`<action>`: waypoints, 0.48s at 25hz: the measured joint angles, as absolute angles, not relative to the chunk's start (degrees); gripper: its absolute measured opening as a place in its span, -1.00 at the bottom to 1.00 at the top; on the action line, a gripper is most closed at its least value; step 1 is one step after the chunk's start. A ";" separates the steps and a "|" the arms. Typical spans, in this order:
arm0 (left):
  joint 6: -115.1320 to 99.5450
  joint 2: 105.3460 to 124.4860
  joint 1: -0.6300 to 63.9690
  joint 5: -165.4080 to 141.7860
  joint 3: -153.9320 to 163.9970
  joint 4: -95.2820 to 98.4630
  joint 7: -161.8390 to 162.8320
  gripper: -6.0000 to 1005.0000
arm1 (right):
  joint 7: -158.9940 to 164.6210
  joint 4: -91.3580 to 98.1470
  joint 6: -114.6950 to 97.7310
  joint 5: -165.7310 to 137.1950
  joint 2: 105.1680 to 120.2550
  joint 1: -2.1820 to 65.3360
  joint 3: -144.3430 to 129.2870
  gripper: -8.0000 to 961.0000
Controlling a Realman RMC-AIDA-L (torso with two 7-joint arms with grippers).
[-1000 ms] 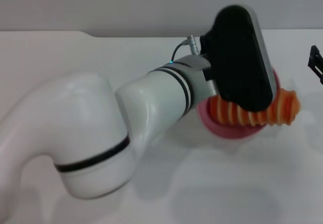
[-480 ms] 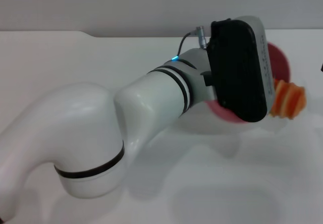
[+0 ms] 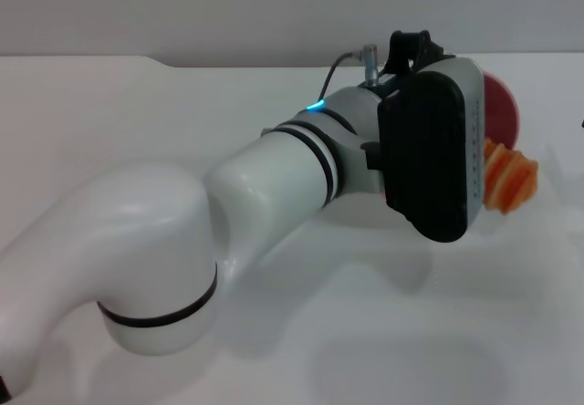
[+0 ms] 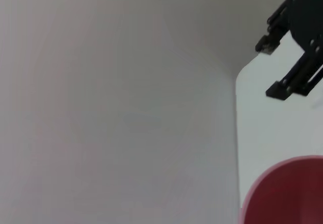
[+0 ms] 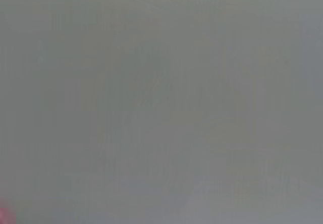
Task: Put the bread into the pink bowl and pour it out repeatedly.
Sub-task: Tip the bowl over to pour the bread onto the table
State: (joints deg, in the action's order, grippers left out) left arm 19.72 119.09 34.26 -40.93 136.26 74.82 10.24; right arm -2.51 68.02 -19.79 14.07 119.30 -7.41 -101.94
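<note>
From the head view you see the left gripper (image 3: 415, 54) tipping the bowl (image 3: 500, 113) at the far right; its jaws are hidden, so you cannot tell. The bread (image 3: 507, 175) sticks out over the bowl's rim, light and slippery; grab its middle. In the left wrist view, the right gripper (image 4: 272, 67) hangs spread, apart.

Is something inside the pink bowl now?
The left arm covers most of the pink bowl, so its inside is hidden. The bread sticks out over the bowl's rim, so it seems still partly inside.
</note>
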 joint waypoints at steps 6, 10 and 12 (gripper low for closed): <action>19.87 119.09 34.33 -47.06 136.56 74.28 10.35 -0.91 | -2.30 69.11 -23.45 14.06 119.51 -10.15 -100.47 0.68; 19.94 119.09 34.27 -49.95 136.90 74.25 10.37 -0.91 | 0.49 68.99 -26.64 14.06 119.64 -11.80 -97.76 0.68; 19.95 119.09 34.15 -51.50 137.06 74.29 10.35 -0.91 | 1.60 68.49 -27.86 14.06 119.61 -12.38 -96.53 0.68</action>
State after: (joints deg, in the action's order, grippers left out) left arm 19.95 119.09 34.15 -51.50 137.06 74.29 10.35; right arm 1.60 68.49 -27.86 14.06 119.61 -12.38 -96.53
